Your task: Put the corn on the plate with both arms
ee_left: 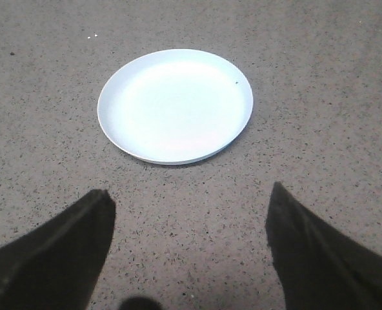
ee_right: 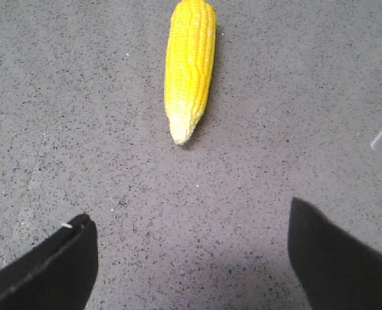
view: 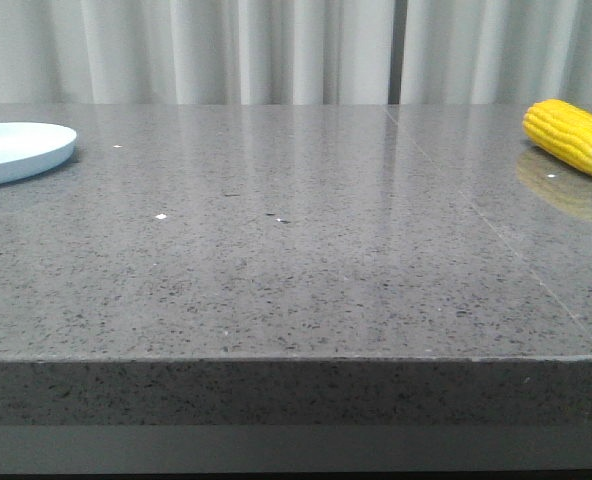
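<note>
1. Although neither arm shows in the front view, the layout is plain there: the bright yellow husked corn cob (view: 574, 137) lies on its side at the far right of the grey speckled stone table (view: 296, 270), partly cut by the picture's edge, while the round, shallow, pale blue-white plate (view: 16, 150) sits at the far left, well apart from it. Pale curtains (view: 276, 50) hang behind. Only a few white specks lie between the two things.

2. In the left wrist view, the left gripper (ee_left: 191, 248) has its dark fingers (ee_left: 55, 252) spread wide and holds nothing. The plate lies bare ahead of them, flat on the table, with nothing on it.

3. In the right wrist view, the right gripper (ee_right: 191, 258) likewise has its fingers (ee_right: 336, 258) wide apart and empty. The corn lies ahead, apart from them, its paler tapered tip pointing toward the fingers. It looks stiff and fairly light, but being round it would likely roll, and the kernel rows may slip. A hold across the thick middle, not the narrowing tip, seems safest. Nothing stands near it or bars the approach.
</note>
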`<move>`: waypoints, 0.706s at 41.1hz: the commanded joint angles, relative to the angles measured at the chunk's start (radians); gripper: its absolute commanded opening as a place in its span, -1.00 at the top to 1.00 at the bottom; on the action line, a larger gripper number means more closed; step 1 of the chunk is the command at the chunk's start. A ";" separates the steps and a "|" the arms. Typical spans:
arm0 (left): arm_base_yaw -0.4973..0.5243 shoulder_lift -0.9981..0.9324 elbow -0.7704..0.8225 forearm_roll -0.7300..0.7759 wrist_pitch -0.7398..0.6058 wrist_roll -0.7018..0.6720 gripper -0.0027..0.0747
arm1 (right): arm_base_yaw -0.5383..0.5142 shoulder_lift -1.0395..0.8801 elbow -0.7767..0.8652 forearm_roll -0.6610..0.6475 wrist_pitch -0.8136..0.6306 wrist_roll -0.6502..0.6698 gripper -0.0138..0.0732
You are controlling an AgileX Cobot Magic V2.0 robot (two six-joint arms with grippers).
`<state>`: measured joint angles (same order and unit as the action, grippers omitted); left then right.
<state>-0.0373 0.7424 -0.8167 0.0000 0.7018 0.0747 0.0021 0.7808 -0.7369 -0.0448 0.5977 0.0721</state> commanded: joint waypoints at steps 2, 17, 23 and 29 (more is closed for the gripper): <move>-0.005 0.036 -0.048 0.024 -0.018 0.001 -0.37 | -0.001 0.000 -0.033 -0.016 -0.081 -0.005 -0.78; -0.004 0.312 -0.222 0.106 0.139 0.001 -0.37 | -0.001 0.000 -0.033 -0.016 -0.081 -0.005 -0.78; 0.077 0.449 -0.314 0.103 0.179 0.001 -0.37 | -0.001 0.000 -0.033 -0.016 -0.081 -0.005 -0.78; 0.204 0.573 -0.397 0.012 0.177 0.031 -0.37 | -0.001 0.000 -0.033 -0.016 -0.081 -0.005 -0.78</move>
<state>0.1059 1.2797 -1.1435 0.0674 0.9125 0.0810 0.0021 0.7808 -0.7369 -0.0448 0.5926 0.0721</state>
